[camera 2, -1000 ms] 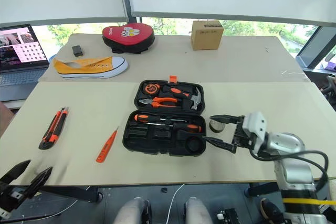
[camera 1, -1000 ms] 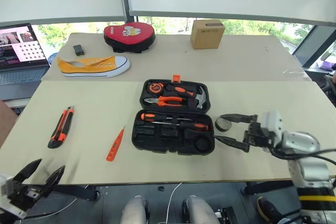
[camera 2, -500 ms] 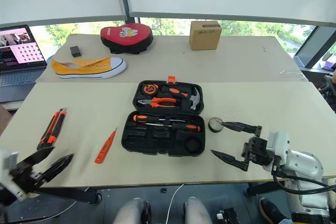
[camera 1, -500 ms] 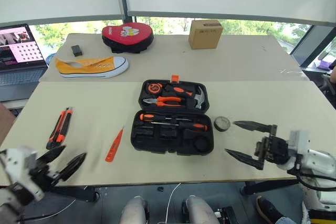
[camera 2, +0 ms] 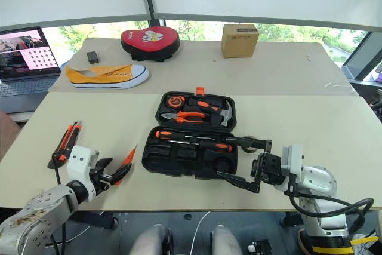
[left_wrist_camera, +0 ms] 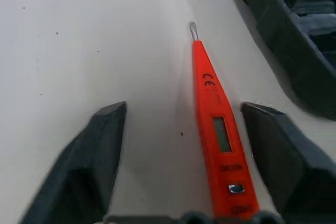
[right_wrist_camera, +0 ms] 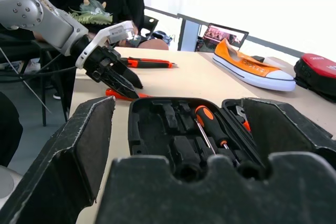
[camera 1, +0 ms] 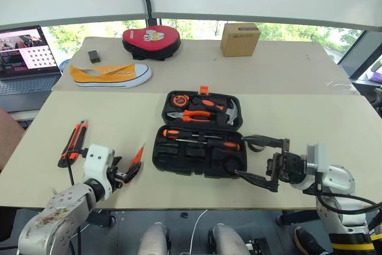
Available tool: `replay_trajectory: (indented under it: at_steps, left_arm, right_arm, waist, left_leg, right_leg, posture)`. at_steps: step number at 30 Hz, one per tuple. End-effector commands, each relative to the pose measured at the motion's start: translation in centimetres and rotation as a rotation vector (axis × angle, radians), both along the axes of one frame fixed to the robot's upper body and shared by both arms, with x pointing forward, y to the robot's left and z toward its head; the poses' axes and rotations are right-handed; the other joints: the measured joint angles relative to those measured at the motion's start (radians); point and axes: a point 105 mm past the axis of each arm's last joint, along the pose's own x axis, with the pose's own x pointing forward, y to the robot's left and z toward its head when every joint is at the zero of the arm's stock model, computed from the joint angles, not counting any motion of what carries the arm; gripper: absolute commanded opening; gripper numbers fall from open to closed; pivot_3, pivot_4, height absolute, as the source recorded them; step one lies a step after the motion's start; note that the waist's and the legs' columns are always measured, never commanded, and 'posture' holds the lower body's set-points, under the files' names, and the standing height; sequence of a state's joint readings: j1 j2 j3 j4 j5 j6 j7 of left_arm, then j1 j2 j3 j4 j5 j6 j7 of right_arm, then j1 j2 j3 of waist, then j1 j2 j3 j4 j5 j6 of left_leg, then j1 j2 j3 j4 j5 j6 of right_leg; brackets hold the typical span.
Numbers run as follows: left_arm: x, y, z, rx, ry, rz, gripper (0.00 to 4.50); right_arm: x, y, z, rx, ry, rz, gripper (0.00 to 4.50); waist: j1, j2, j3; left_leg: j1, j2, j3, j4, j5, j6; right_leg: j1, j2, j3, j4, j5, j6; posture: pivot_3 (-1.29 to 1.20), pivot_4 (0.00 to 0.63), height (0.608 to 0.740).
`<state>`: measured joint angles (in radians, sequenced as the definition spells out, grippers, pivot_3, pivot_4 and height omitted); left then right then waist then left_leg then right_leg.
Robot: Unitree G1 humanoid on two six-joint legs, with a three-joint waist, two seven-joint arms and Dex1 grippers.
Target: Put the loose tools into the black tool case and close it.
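Left gripper straddles tester screwdriver, seemingly untouched.

The tool case lies open in the middle of the frame, on the near table. In its upper half sit the pliers and the hammer; in its lower half lie two screwdrivers.

Left of the case lies the tester screwdriver, between the fingers of my left gripper at the lower left. Further left, near the frame's edge, lies the utility knife.

At the lower right my right gripper stands beside the case, and the tape roll lies just behind its upper finger.

On the far table, in the upper part of the frame, lie from left to right the shoe, the heart-shaped pouch and the box. The laptop stands at the upper left.
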<state>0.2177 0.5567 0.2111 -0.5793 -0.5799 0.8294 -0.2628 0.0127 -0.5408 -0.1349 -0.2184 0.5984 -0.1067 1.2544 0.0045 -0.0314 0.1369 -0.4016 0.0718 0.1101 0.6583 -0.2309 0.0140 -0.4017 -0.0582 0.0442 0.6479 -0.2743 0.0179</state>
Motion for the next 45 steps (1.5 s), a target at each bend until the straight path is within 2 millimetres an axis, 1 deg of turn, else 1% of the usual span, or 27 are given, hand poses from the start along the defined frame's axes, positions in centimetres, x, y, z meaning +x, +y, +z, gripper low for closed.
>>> replay_trajectory:
  at_steps: [1, 2, 3, 5, 6, 8, 10, 13, 15, 17, 18, 19, 20, 22, 24, 25, 26, 29, 31, 33, 36, 40, 42, 45]
  left_arm:
    - [-0.8, -1.0, -1.2, -0.024, 0.071, -0.046, 2.24]
    - [-0.9, -1.0, -1.1, -0.024, 0.07, -0.053, 1.7]
    - [-0.9, -0.9, -1.0, -0.025, 0.067, -0.062, 1.47]
    - [-0.6, -0.4, -0.5, -0.027, 0.044, -0.067, 0.63]
    - [-0.5, -0.1, -0.2, -0.031, 0.03, -0.073, 0.46]
    - [-0.4, 0.6, 0.2, -0.029, 0.011, -0.082, 0.46]
    - [-0.2, 1.2, 1.3, -0.034, -0.043, -0.15, 0.46]
    - [-0.3, 0.6, 3.8, -0.013, -0.161, -0.453, 0.46]
    - [-0.2, 0.5, 4.8, -0.004, -0.184, -0.58, 0.46]
    - [0.1, -0.1, 5.7, -0.011, -0.174, -0.714, 0.46]
    - [0.5, -0.7, 6.2, 0.014, -0.176, -0.791, 0.46]
    - [1.0, -1.8, 6.4, 0.055, -0.165, -0.894, 0.46]
    - [1.4, -2.4, 6.5, 0.087, -0.155, -0.96, 0.46]
    - [2.5, -3.5, 6.6, 0.143, -0.137, -1.035, 0.46]
    - [4.1, -5.2, 6.6, 0.197, -0.141, -1.087, 0.46]
    - [5.0, -6.7, 6.7, 0.206, -0.136, -1.125, 0.46]
    - [5.6, -7.7, 6.8, 0.212, -0.13, -1.153, 0.46]
    - [7.3, -9.6, 6.2, 0.282, -0.107, -1.19, 0.46]
    - [7.9, -10.2, 5.7, 0.334, -0.099, -1.214, 0.46]
    - [7.8, -10.5, 5.4, 0.364, -0.086, -1.258, 0.46]
    - [8.0, -10.5, 4.8, 0.406, -0.069, -1.277, 0.46]
    - [8.6, -10.5, 4.6, 0.445, -0.06, -1.259, 0.46]
    - [8.5, -10.3, 4.3, 0.471, -0.04, -1.265, 0.46]
    - [7.8, -10.3, 3.8, 0.482, -0.023, -1.312, 0.46]
  right_arm:
    - [-0.3, -0.8, 0.9, -0.007, -0.047, -0.036, 4.5]
    - [-0.4, -0.9, 0.9, -0.009, -0.046, -0.043, 4.5]
    - [-0.4, -1.1, 0.9, -0.011, -0.046, -0.05, 4.5]
    - [-0.5, -1.4, 0.9, -0.017, -0.046, -0.064, 4.5]
    - [-0.6, -1.5, 0.8, -0.02, -0.046, -0.07, 4.5]
    - [-0.7, -1.7, 0.8, -0.025, -0.046, -0.08, 4.5]
    - [-0.7, -2.1, 1.0, -0.032, -0.05, -0.102, 4.5]
    - [-0.9, -3.0, 1.3, -0.048, -0.055, -0.146, 4.5]
    - [-0.9, -3.5, 1.5, -0.057, -0.059, -0.171, 4.5]
    - [-1.0, -4.1, 1.7, -0.062, -0.062, -0.206, 4.5]
    - [-1.0, -4.4, 1.8, -0.068, -0.062, -0.223, 4.5]
    - [-1.1, -4.7, 1.8, -0.078, -0.052, -0.233, 4.5]
    - [-1.3, -4.9, 1.7, -0.086, -0.045, -0.239, 4.5]
    - [-1.5, -5.2, 1.6, -0.095, -0.029, -0.243, 4.5]
    - [-1.6, -5.3, 1.6, -0.096, -0.018, -0.251, 4.5]
    - [-1.7, -5.3, 1.6, -0.096, -0.014, -0.256, 4.5]
    - [-1.8, -5.2, 1.6, -0.095, -0.011, -0.259, 4.5]
    - [-2.1, -4.9, 1.2, -0.092, -0.002, -0.263, 4.5]
    - [-2.4, -4.8, 1.0, -0.088, 0.003, -0.268, 4.5]
    - [-2.5, -4.7, 0.9, -0.082, 0.004, -0.276, 4.5]
    - [-2.6, -4.8, 0.9, -0.077, 0.005, -0.289, 4.5]
    - [-2.7, -4.8, 0.8, -0.077, 0.007, -0.296, 4.5]
    - [-2.8, -4.8, 0.8, -0.077, 0.008, -0.297, 4.5]
    - [-2.8, -4.8, 0.7, -0.079, 0.009, -0.297, 4.5]
  waist:
    - [0.0, 0.001, 0.0]
    - [0.001, 0.001, 0.0]
    - [0.001, 0.001, 0.0]
    - [0.004, 0.001, 0.0]
    - [0.004, 0.001, 0.0]
    - [0.003, 0.001, 0.0]
    - [0.003, 0.001, 0.0]
    - [0.003, 0.001, 0.0]
    - [0.008, 0.001, 0.001]
    - [0.009, 0.001, 0.001]
    - [0.01, 0.001, 0.001]
    - [0.014, 0.001, 0.001]
    - [0.014, 0.001, 0.001]
    - [0.014, 0.001, 0.001]
    - [0.01, 0.001, 0.001]
    - [0.009, 0.001, 0.001]
    - [0.009, 0.0, 0.001]
    - [0.005, 0.0, 0.002]
    - [-0.001, 0.0, 0.002]
    - [-0.007, 0.0, 0.002]
    - [-0.005, 0.0, 0.002]
    - [0.002, 0.0, 0.002]
    - [0.004, 0.0, 0.002]
    - [0.003, 0.0, 0.002]
  left_leg:
    - [0.0, 0.0, 0.0, 0.0, 0.0, 0.0]
    - [0.0, -0.001, 0.0, 0.0, 0.0, 0.0]
    - [0.0, -0.001, 0.0, 0.0, 0.0, 0.0]
    - [0.0, -0.001, 0.0, 0.0, 0.0, 0.0]
    - [0.0, -0.001, 0.0, 0.0, 0.0, 0.0]
    - [0.0, -0.001, 0.0, 0.0, 0.0, 0.0]
    - [0.0, -0.001, 0.0, 0.0, 0.0, 0.0]
    - [-0.002, -0.001, 0.001, 0.0, 0.0, 0.0]
    - [-0.003, -0.001, 0.003, 0.0, 0.0, 0.0]
    - [-0.003, -0.002, 0.003, 0.0, 0.0, 0.0]
    - [-0.003, -0.002, 0.003, 0.0, 0.0, 0.0]
    - [-0.003, -0.002, 0.003, 0.0, 0.0, 0.0]
    - [-0.003, -0.003, 0.003, 0.001, 0.0, 0.0]
    - [-0.004, -0.004, 0.003, 0.001, 0.001, 0.001]
    - [-0.004, -0.004, 0.003, 0.001, 0.001, 0.001]
    - [-0.005, -0.004, 0.003, 0.002, 0.001, 0.001]
    - [-0.005, -0.004, 0.003, 0.002, 0.001, 0.001]
    - [-0.006, -0.004, 0.001, 0.003, 0.001, 0.002]
    - [-0.006, -0.004, 0.001, 0.003, 0.001, 0.002]
    - [-0.006, -0.003, 0.0, 0.002, 0.0, 0.002]
    - [-0.006, -0.003, 0.0, 0.002, 0.001, 0.002]
    - [-0.006, -0.004, 0.0, 0.003, 0.001, 0.002]
    - [-0.006, -0.004, 0.0, 0.003, 0.001, 0.002]
    - [-0.006, -0.004, 0.0, 0.003, 0.001, 0.002]
  right_leg:
    - [0.0, 0.0, 0.0, 0.0, 0.0, 0.0]
    - [0.0, -0.001, 0.0, 0.0, 0.0, 0.0]
    - [0.0, -0.001, 0.0, 0.0, 0.0, 0.0]
    - [0.0, -0.001, 0.0, 0.0, 0.0, 0.0]
    - [0.0, -0.001, 0.0, 0.0, 0.0, 0.0]
    - [0.0, -0.001, 0.0, 0.0, 0.0, 0.0]
    - [0.0, -0.001, 0.0, 0.0, 0.0, 0.0]
    - [-0.002, 0.0, -0.001, 0.0, 0.0, 0.0]
    - [-0.003, 0.0, -0.002, 0.0, 0.0, 0.0]
    - [-0.002, -0.001, -0.002, -0.001, -0.001, -0.001]
    - [-0.002, -0.001, -0.002, -0.001, -0.001, -0.001]
    - [-0.002, -0.001, -0.002, -0.001, 0.0, 0.0]
    - [-0.002, -0.001, -0.002, -0.001, 0.0, 0.0]
    - [-0.002, -0.001, -0.002, -0.001, 0.0, 0.002]
    - [-0.001, 0.0, -0.001, -0.001, 0.0, 0.003]
    - [-0.001, 0.0, -0.001, -0.001, 0.0, 0.004]
    - [-0.001, 0.001, -0.001, -0.001, -0.001, 0.004]
    - [-0.001, 0.002, -0.001, -0.001, 0.0, 0.005]
    - [-0.002, 0.003, 0.0, -0.001, -0.001, 0.006]
    - [-0.002, 0.004, 0.001, 0.0, -0.001, 0.006]
    - [-0.002, 0.004, 0.001, 0.0, -0.001, 0.006]
    - [-0.001, 0.003, 0.001, 0.0, -0.001, 0.006]
    - [-0.001, 0.003, 0.001, 0.0, -0.001, 0.006]
    - [-0.001, 0.003, 0.001, 0.0, -0.001, 0.006]
  posture:
    - [0.0, 0.15, 0.74]
    - [0.0, 0.15, 0.74]
    - [0.0, 0.15, 0.74]
    - [0.0, 0.15, 0.74]
    - [0.0, 0.15, 0.74]
    - [0.0, 0.15, 0.74]
    - [0.0, 0.15, 0.74]
    - [0.0, 0.15, 0.74]
    - [0.0, 0.15, 0.74]
    - [0.0, 0.15, 0.74]
    - [0.0, 0.15, 0.74]
    - [0.0, 0.15, 0.74]
    - [0.0, 0.15, 0.74]
    - [0.0, 0.15, 0.74]
    - [0.0, 0.15, 0.74]
    - [0.0, 0.15, 0.74]
    - [0.0, 0.15, 0.74]
    - [0.0, 0.15, 0.74]
    - [0.0, 0.15, 0.74]
    - [0.0, 0.15, 0.74]
    - [0.0, 0.15, 0.74]
    - [0.0, 0.15, 0.74]
    - [0.0, 0.15, 0.74]
    - [0.0, 0.15, 0.74]
